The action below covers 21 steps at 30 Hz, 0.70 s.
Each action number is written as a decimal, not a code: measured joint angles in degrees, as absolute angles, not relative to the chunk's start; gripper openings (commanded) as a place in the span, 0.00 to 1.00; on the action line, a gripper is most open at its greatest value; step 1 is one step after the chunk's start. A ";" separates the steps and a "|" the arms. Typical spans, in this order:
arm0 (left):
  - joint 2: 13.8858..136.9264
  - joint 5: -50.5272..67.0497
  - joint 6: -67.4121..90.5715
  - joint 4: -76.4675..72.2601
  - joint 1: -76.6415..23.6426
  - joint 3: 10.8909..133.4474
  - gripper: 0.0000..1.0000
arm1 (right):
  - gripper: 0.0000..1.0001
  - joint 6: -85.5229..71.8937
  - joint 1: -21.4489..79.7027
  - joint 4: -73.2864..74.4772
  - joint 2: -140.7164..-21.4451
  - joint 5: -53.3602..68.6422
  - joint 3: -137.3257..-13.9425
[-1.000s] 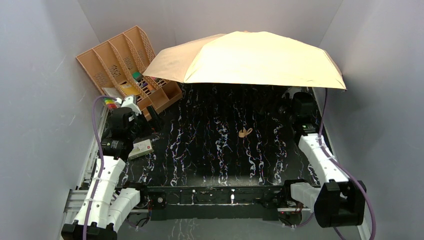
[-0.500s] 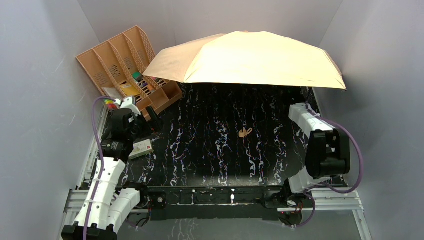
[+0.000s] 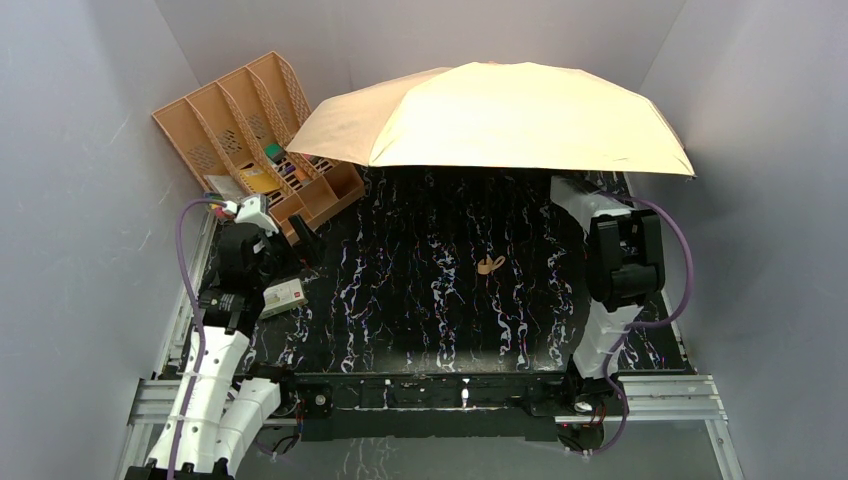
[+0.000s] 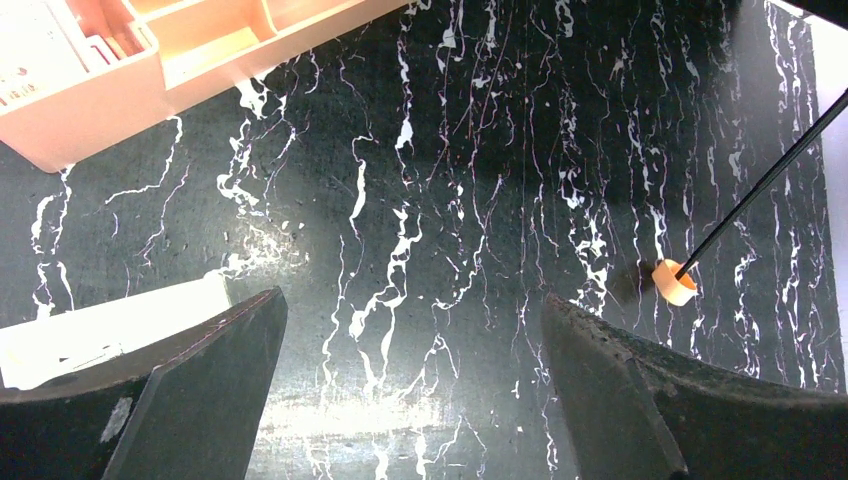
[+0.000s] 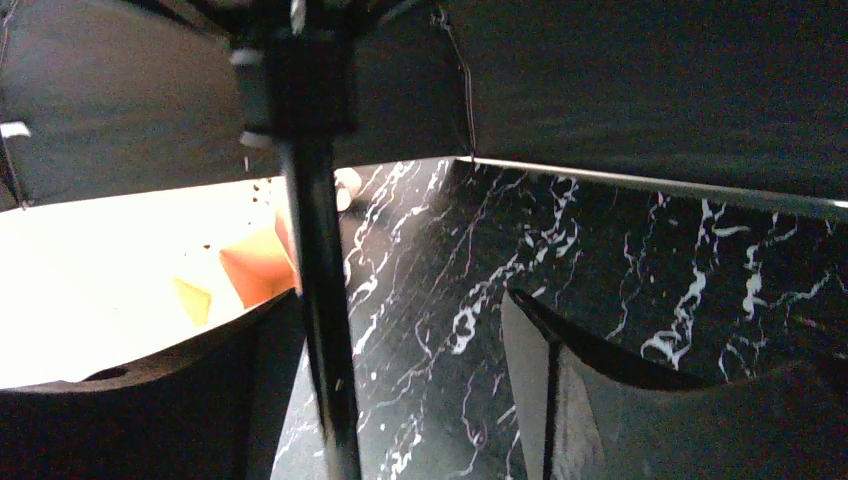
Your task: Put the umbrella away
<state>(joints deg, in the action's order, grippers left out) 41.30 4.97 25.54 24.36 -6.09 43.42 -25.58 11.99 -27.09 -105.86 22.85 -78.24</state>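
Observation:
The umbrella [image 3: 500, 115] stands open at the back of the table, and its pale tan canopy covers the far right. My right arm [image 3: 620, 250] reaches under that canopy, so its fingers are hidden from above. In the right wrist view the umbrella's black shaft [image 5: 320, 300] stands between the jaws of my right gripper [image 5: 390, 300], close to the left finger. The jaws are open and do not clamp it. My left gripper [image 4: 412, 298] hangs open over bare table at the left. The shaft's tan handle end touches the table beyond it.
A peach-orange divided file tray [image 3: 250, 130] holding small items stands at the back left. A white box [image 3: 283, 297] lies by my left gripper. A small tan loop [image 3: 491, 265] lies mid-table. Grey walls close in on three sides.
My right arm has folded up and swung in from the right edge, carrying its gripper under the canopy and around the shaft. Its jaws have narrowed slightly. The left arm shifted only a little.

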 measured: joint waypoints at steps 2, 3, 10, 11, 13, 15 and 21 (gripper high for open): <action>40.80 4.95 25.54 24.18 -6.11 43.38 0.98 | 0.67 -25.56 11.99 -26.61 -108.47 23.35 -81.62; 40.62 4.95 25.54 24.05 -6.11 43.27 0.98 | 0.64 -25.54 11.99 -26.22 -109.86 23.62 -83.64; 40.84 4.89 25.61 24.01 -6.11 42.68 0.98 | 0.36 -25.26 12.25 -23.62 -113.06 25.45 -88.84; 40.82 4.89 25.63 24.01 -6.11 42.68 0.98 | 0.34 -25.50 12.40 -23.64 -113.12 25.96 -88.90; 40.84 4.84 25.67 24.01 -6.11 42.68 0.98 | 0.27 -25.56 12.58 -23.57 -113.12 26.57 -89.06; 41.17 4.49 25.76 24.01 -6.11 42.68 0.98 | 0.20 -25.74 12.71 -23.64 -113.12 27.22 -89.06; 45.17 5.15 26.37 24.10 -6.11 42.72 0.98 | 0.00 -28.10 12.82 -24.10 -113.10 28.69 -89.06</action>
<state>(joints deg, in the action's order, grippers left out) 45.17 5.15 26.37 24.10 -6.11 42.72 -28.10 12.82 -24.10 -113.10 28.69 -89.06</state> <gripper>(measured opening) 0.982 0.157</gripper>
